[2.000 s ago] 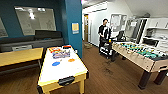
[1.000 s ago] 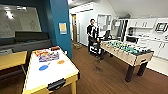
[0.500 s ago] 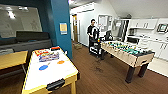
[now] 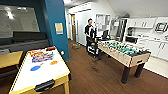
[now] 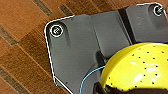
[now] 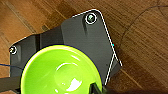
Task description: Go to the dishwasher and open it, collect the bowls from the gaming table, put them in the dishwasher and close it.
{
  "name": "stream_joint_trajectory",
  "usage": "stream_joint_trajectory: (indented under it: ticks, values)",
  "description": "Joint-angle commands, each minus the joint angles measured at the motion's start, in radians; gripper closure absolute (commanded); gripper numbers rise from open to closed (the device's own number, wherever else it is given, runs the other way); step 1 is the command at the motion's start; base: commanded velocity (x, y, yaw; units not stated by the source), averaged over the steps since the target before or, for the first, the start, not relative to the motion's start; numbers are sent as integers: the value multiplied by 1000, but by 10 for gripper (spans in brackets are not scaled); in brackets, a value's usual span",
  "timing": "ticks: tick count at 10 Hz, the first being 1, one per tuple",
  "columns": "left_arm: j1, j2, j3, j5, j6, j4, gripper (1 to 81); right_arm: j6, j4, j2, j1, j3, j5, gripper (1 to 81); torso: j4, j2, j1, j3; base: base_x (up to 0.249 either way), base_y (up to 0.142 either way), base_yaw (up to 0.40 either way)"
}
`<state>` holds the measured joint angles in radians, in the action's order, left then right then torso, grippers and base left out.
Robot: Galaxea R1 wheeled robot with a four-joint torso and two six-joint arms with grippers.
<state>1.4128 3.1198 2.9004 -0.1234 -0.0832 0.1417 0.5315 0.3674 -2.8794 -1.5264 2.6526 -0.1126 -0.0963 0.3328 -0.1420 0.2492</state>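
On the long gaming table with glossy white top and yellow rim (image 4: 42, 72) lie a small blue round paddle (image 4: 35, 68) and an orange one (image 4: 53, 62), apart. Left wrist view: yellow plastic bowl (image 5: 140, 70) sits close against the wrist (jaw state cannot be told). Right wrist view: bright green bowl (image 6: 61, 72), likewise, above brown wood floor (image 6: 140, 37).

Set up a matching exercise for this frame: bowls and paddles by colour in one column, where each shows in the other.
Column one:
1. yellow bowl
2. green bowl
3. blue paddle
4. orange paddle

Column two:
a. on the white table top, nearer the wall poster
b. large in the left wrist view
c. on the white table top, nearer the couch
d. large in the right wrist view

Pairs: 1-b, 2-d, 3-c, 4-a
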Motion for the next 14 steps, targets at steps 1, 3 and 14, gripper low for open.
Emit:
stream_joint_trajectory:
  ticks: [1, 3, 14]
  values:
    - [-56, 4, 2, -56, -1, 2, 811, -1, 4, 4, 50, -5, 36, 811, 0, 0, 0, 0, 0, 0, 0]
    - [-56, 4, 2, -56, -1, 2, 811, -1, 5, 3, 51, -2, 36, 811, 0, 0, 0, 0, 0, 0, 0]
    - [-56, 4, 2, -55, 0, 4, 811, -2, 5, -1, 48, -2, 36, 811, 0, 0, 0, 0, 0, 0, 0]
